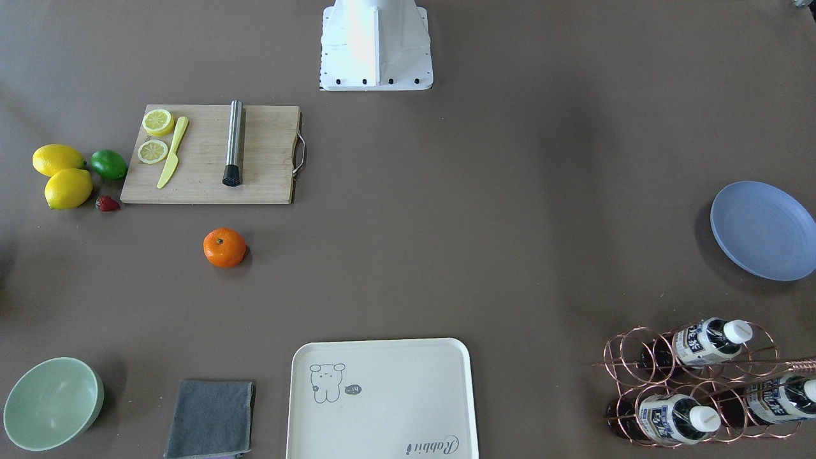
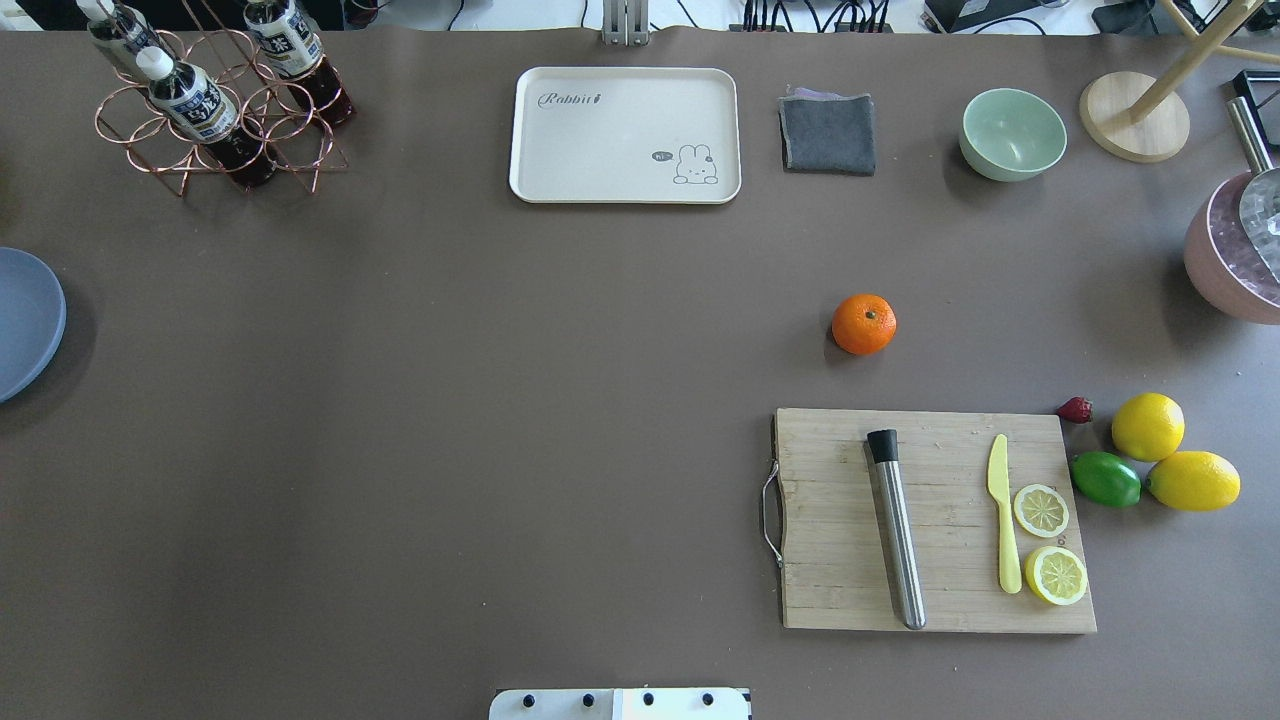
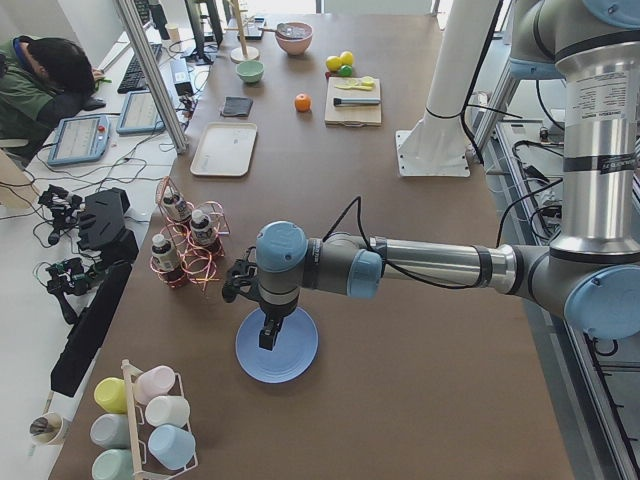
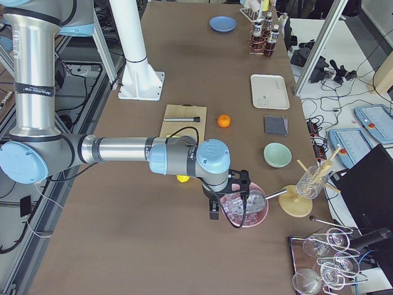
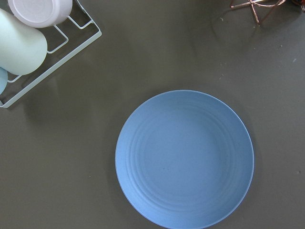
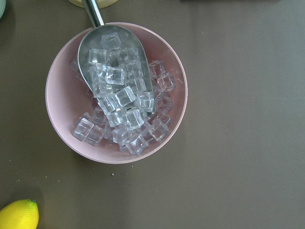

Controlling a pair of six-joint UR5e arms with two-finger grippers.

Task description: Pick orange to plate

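Observation:
The orange (image 2: 864,323) sits alone on the brown table, just beyond the cutting board; it also shows in the front view (image 1: 224,247). The light-blue plate (image 5: 185,160) lies bare at the table's far left end (image 2: 25,320), directly below the left wrist camera. In the exterior left view my left gripper (image 3: 268,338) hangs over the plate (image 3: 277,345). In the exterior right view my right gripper (image 4: 214,212) hovers at a pink bowl of ice, far from the orange (image 4: 224,121). I cannot tell whether either gripper is open or shut.
A wooden cutting board (image 2: 935,520) carries a steel muddler, a yellow knife and lemon slices. Two lemons (image 2: 1170,455), a lime and a strawberry lie beside it. A cream tray (image 2: 625,135), grey cloth, mint bowl (image 2: 1012,133), bottle rack (image 2: 215,100) and pink ice bowl (image 6: 116,93) line the edges.

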